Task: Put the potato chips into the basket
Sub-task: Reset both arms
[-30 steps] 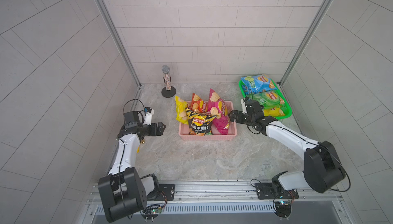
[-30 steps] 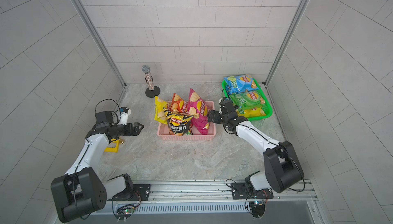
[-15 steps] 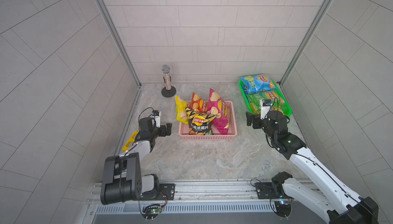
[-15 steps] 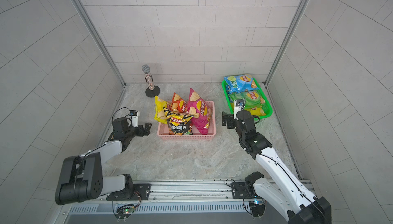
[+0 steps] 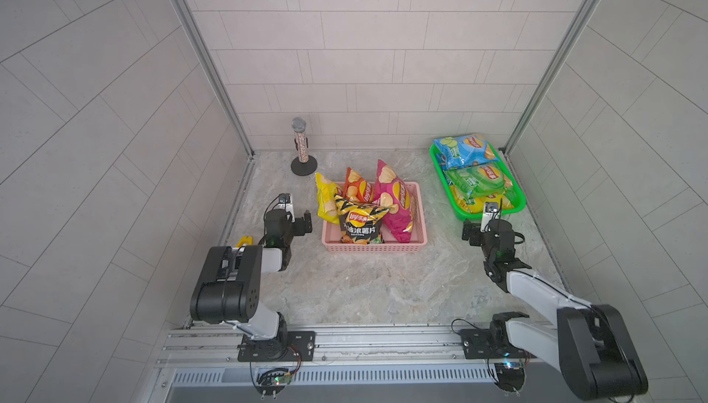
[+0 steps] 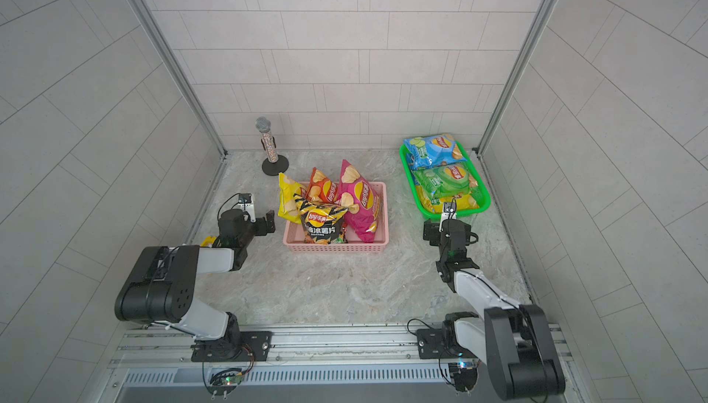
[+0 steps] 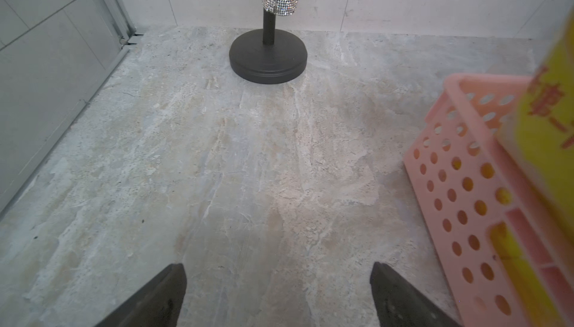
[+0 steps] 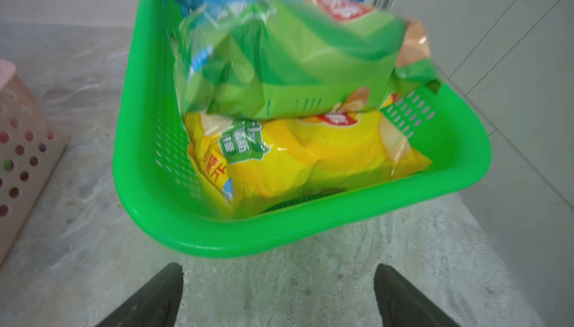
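Marbled stone tabletop (image 5: 364, 286), pale tiled walls (image 5: 364, 56); left pincer (image 7: 277, 266) and right pincer (image 8: 278, 266) — both spread, empty.

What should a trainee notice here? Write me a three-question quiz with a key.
1. True or false: a black Lay's bag stands in the pink basket.
2. Which bag lies farthest back in the green basket? A blue, B red, C magenta.
3. What stands alone near the back wall?
Key: 1 true; 2 A, the blue Lay's bag; 3 the glittery microphone on its stand.
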`<move>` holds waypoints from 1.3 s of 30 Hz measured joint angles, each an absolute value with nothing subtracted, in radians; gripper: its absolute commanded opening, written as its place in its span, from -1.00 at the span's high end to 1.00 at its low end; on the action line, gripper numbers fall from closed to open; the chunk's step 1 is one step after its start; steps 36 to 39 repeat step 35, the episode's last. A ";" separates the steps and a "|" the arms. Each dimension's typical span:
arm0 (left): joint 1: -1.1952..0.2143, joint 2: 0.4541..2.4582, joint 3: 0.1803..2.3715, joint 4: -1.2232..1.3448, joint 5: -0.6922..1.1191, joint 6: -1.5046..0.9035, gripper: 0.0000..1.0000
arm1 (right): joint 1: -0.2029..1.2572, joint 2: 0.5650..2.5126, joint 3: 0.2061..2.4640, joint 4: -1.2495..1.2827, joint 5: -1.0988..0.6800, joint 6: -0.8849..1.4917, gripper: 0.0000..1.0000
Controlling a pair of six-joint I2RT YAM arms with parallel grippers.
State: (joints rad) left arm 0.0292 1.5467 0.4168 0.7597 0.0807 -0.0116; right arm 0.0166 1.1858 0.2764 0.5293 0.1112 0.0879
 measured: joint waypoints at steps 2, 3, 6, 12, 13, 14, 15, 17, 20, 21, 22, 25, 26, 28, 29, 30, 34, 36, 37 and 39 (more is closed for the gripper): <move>0.023 1.544 0.419 0.751 0.055 -0.011 -1.00 | 0.012 1.287 0.262 0.657 0.093 0.078 -1.00; 0.019 1.544 0.420 0.751 0.044 -0.011 -1.00 | 0.011 1.332 0.260 0.716 0.086 0.075 -1.00; 0.013 1.543 0.423 0.748 0.017 -0.011 -1.00 | 0.006 1.485 0.262 0.907 0.061 0.071 -1.00; 0.009 1.543 0.425 0.744 -0.007 -0.010 -1.00 | 0.005 1.561 0.323 0.926 0.049 0.068 -1.00; 0.008 1.543 0.425 0.744 -0.009 -0.010 -1.00 | 0.003 1.563 0.334 0.927 0.047 0.067 -1.00; 0.008 1.543 0.426 0.743 -0.010 -0.010 -1.00 | 0.004 1.560 0.342 0.928 0.047 0.066 -1.00; 0.008 1.543 0.427 0.743 -0.010 -0.010 -1.00 | 0.004 1.557 0.344 0.930 0.045 0.066 -1.00; 0.008 1.543 0.428 0.743 -0.013 -0.010 -1.00 | 0.004 1.561 0.342 0.943 0.041 0.063 -1.00; 0.008 1.543 0.428 0.743 -0.014 -0.010 -1.00 | 0.004 1.561 0.345 0.937 0.041 0.063 -1.00; 0.008 1.543 0.428 0.743 -0.014 -0.010 -1.00 | 0.004 1.562 0.347 0.935 0.042 0.064 -1.00; 0.008 1.543 0.428 0.743 -0.014 -0.010 -1.00 | 0.004 1.562 0.348 0.933 0.044 0.064 -0.99; 0.008 1.543 0.428 0.743 -0.014 -0.010 -1.00 | 0.004 1.562 0.353 0.923 0.050 0.065 -0.99; 0.008 1.543 0.428 0.743 -0.014 -0.010 -1.00 | 0.004 1.562 0.353 0.923 0.051 0.065 -1.00; 0.008 1.543 0.428 0.743 -0.015 -0.010 -1.00 | 0.004 1.562 0.355 0.920 0.053 0.067 -1.00; 0.008 1.543 0.428 0.743 -0.016 -0.010 -1.00 | 0.004 1.562 0.355 0.920 0.053 0.067 -1.00; 0.008 1.543 0.429 0.743 -0.017 -0.010 -1.00 | 0.004 1.562 0.355 0.920 0.053 0.068 -1.00; 0.006 1.543 0.435 0.741 -0.020 -0.010 -1.00 | 0.004 1.562 0.355 0.919 0.054 0.068 -1.00; 0.006 1.543 0.435 0.741 -0.020 -0.010 -1.00 | 0.004 1.562 0.355 0.919 0.054 0.068 -1.00; 0.006 1.543 0.435 0.741 -0.020 -0.010 -1.00 | 0.004 1.562 0.355 0.919 0.054 0.068 -1.00; 0.006 1.543 0.435 0.741 -0.020 -0.010 -1.00 | 0.004 1.562 0.355 0.919 0.054 0.068 -1.00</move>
